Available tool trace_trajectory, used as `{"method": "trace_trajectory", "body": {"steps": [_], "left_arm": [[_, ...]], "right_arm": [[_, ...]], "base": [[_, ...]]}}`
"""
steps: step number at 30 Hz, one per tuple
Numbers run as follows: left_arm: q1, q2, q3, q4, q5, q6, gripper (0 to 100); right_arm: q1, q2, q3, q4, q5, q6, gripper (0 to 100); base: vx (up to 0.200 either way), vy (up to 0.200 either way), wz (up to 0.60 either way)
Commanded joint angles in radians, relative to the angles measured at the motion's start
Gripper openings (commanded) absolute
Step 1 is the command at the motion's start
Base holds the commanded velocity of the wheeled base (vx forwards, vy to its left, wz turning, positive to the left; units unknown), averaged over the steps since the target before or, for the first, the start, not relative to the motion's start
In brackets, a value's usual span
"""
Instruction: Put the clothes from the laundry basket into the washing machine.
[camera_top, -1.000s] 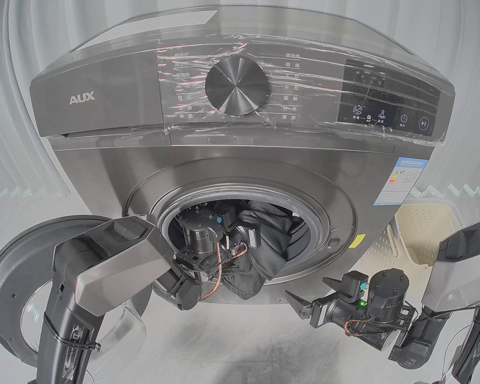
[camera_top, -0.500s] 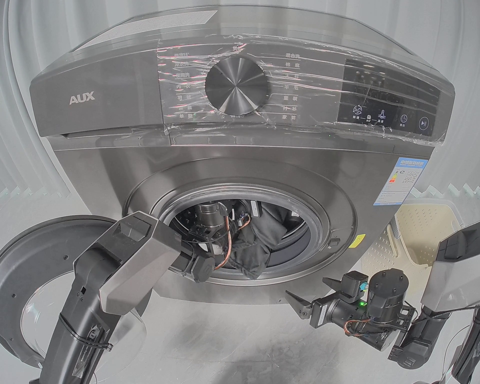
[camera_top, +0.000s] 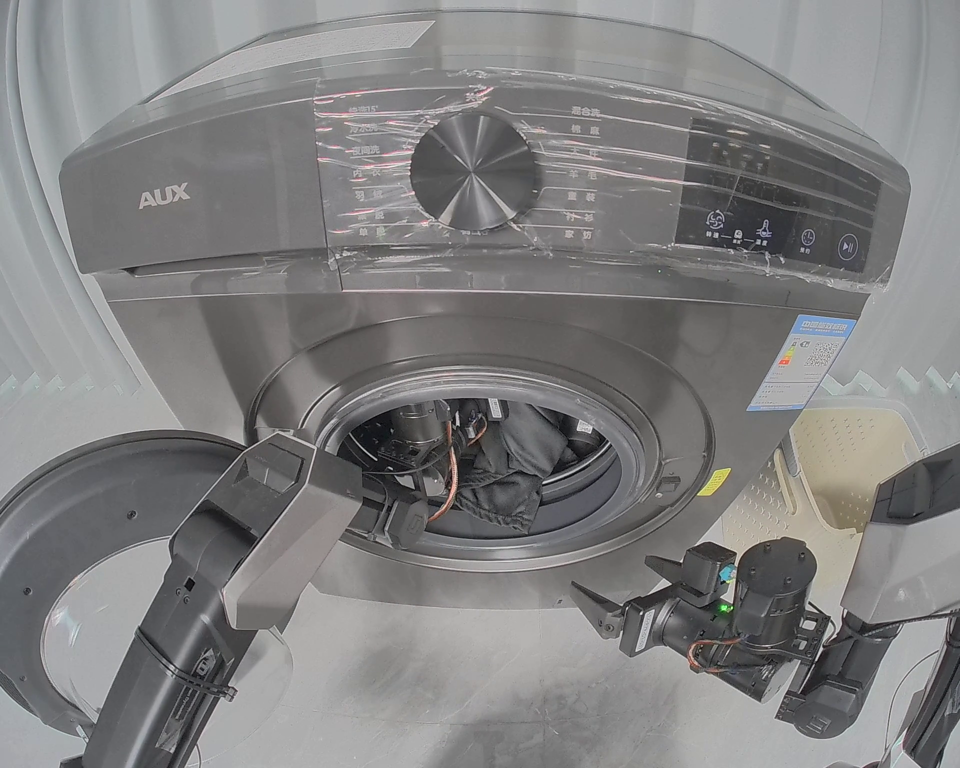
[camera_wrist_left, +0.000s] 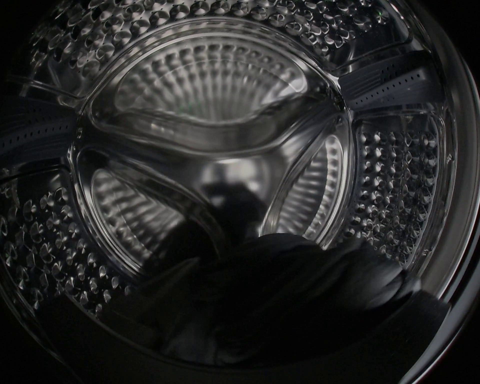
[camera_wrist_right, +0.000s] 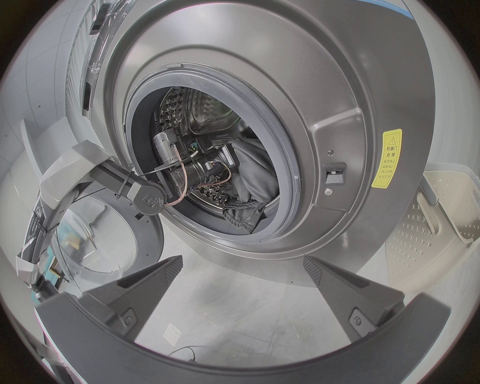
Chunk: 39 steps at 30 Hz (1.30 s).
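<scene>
Head view: faces a grey washing machine (camera_top: 480, 300), round door (camera_top: 90, 520) swung open on the left side. Places the left gripper (camera_top: 492, 415) inside the opening, up against a dark garment (camera_top: 510, 470) that lies mostly within the drum (camera_wrist_left: 210, 100) yet droops one fold onto the lower rim of the opening (camera_top: 590, 535). Cannot tell whether those jaws are clenched on the cloth or released. Finds the right gripper (camera_top: 612, 578) low in front of the machine, jaws spread wide and grasping nothing. Sets the cream laundry basket (camera_top: 850, 470) on the floor to the right, inside only partly seen. Reads as the loading step, nearly through for this garment. Calls next for pushing the trailing fold deeper, past the rim, then backing out without dragging cloth along.
</scene>
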Motion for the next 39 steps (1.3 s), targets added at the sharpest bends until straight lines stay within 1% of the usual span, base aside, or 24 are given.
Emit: {"method": "trace_trajectory", "body": {"steps": [1,3,5,7,8,9,12,13,14,15,16,20,23,31,36,37,39], "left_arm": [[-0.006,-0.034,0.069,0.002,0.0,-0.009,100],[-0.012,-0.078,0.16,0.008,-0.005,-0.007,100],[-0.017,-0.129,0.253,0.027,-0.022,-0.006,100],[-0.026,-0.17,0.33,0.045,-0.048,-0.006,100],[-0.029,-0.196,0.388,0.051,-0.074,-0.006,100],[-0.029,-0.199,0.393,0.051,-0.077,-0.006,100],[-0.043,-0.236,0.496,0.058,-0.111,0.002,100],[-0.043,-0.236,0.496,0.058,-0.111,0.002,100],[-0.049,-0.245,0.545,0.064,-0.137,0.005,100],[-0.05,-0.247,0.559,0.065,-0.146,0.008,100],[-0.052,-0.247,0.568,0.065,-0.149,0.01,100],[-0.057,-0.245,0.6,0.076,-0.158,0.036,100],[-0.057,-0.245,0.603,0.082,-0.17,0.039,100],[-0.1,-0.235,0.601,0.071,-0.249,0.04,100],[-0.113,-0.198,0.539,0.079,-0.253,0.044,100],[-0.113,-0.181,0.519,0.081,-0.25,0.045,0],[-0.112,-0.158,0.489,0.081,-0.246,0.048,0]], "right_arm": [[0.001,-0.001,0.001,0.0,0.0,0.0,100],[0.001,0.001,0.001,0.0,0.0,0.0,100],[0.002,0.001,0.001,0.0,0.0,0.0,100],[0.002,0.001,0.001,0.0,0.0,0.0,100],[0.002,-0.001,0.0,0.0,0.0,0.0,100],[0.001,-0.001,0.0,0.0,0.0,0.0,100],[0.002,0.001,0.0,0.0,0.0,0.0,100],[0.002,0.001,0.0,0.0,0.0,0.0,100],[0.002,0.001,0.001,0.0,0.0,0.0,100],[0.002,0.001,0.0,0.0,0.0,0.0,100],[0.002,0.001,0.0,0.0,0.0,0.0,100],[0.001,0.001,0.001,0.0,0.0,0.0,100],[0.001,0.002,0.0,0.0,0.0,0.0,100],[0.002,0.001,0.0,0.0,0.0,0.0,100],[0.002,0.002,0.0,0.0,0.0,0.0,100],[0.002,0.002,0.0,0.0,0.0,0.0,100],[0.002,0.002,0.0,0.0,0.0,0.0,100]], "base": [[0.0,0.0,0.0],[0.0,0.0,0.0],[0.0,0.0,0.0],[0.0,0.0,0.0],[0.0,0.0,0.0],[0.0,0.0,0.0],[0.0,0.0,0.0],[0.0,0.0,0.0],[0.0,0.0,0.0],[0.0,0.0,0.0],[0.0,0.0,0.0],[0.0,0.0,0.0],[0.0,0.0,0.0],[0.0,0.0,0.0],[0.0,0.0,0.0],[0.0,0.0,0.0],[0.0,0.0,0.0]]}}
